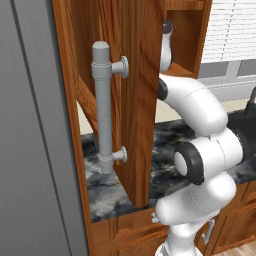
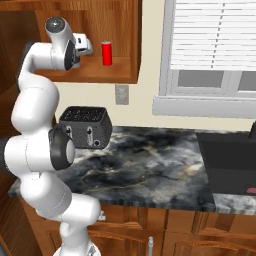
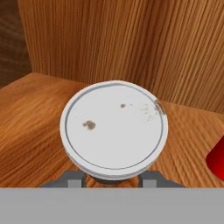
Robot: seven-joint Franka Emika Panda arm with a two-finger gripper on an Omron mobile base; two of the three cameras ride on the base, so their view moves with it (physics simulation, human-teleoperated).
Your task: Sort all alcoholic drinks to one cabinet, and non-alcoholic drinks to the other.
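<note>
In the hand view a short dark cup with a pale lid (image 3: pixel 114 130) stands on the wooden shelf (image 3: pixel 30 127) of the cabinet. My gripper (image 3: pixel 112 178) is shut on the cup, one finger on each side of its body under the lid. The small red can (image 3: pixel 217 164) shows at the right edge, close beside the cup. From the right base view the hand (image 2: pixel 81 46) reaches into the open reddish-brown cabinet (image 2: pixel 100 76), and the red can (image 2: pixel 106 53) stands upright just right of it; the hand hides the cup there.
The cabinet's open door (image 1: pixel 135 100) with its long grey bar handle (image 1: pixel 103 107) hangs close to the left of my arm. A dark toaster (image 2: pixel 86 127) sits on the marble counter (image 2: pixel 150 170) below the cabinet. A dark sink (image 2: pixel 230 160) lies to the right.
</note>
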